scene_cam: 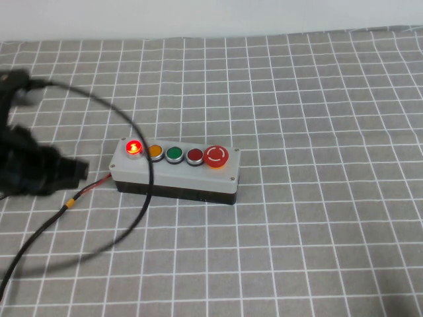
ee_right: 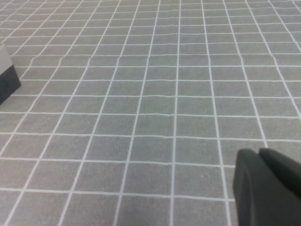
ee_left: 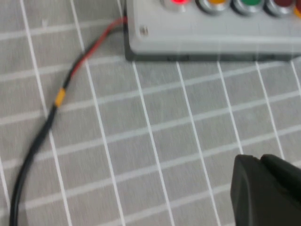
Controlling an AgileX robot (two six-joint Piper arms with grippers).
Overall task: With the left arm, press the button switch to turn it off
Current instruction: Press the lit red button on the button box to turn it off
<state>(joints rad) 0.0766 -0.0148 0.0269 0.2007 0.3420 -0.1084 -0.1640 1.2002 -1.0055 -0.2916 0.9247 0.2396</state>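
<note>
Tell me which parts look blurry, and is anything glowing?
High view: the left gripper, left of the button box, is smeared by blur; the box is crisp, its leftmost red button glowing. Left wrist view: soft all over. Right wrist view: the right gripper, over the checked cloth, is out of focus.

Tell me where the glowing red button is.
In the high view, the lit button sits at the box's left end, beside the orange button. The left gripper hovers left of the box; the right gripper is over bare cloth.

High camera onto switch box (scene_cam: 173,174), left end effector's (ee_left: 266,190) close on it, right end effector's (ee_right: 268,188) low over cloth (ee_right: 141,94)
</note>
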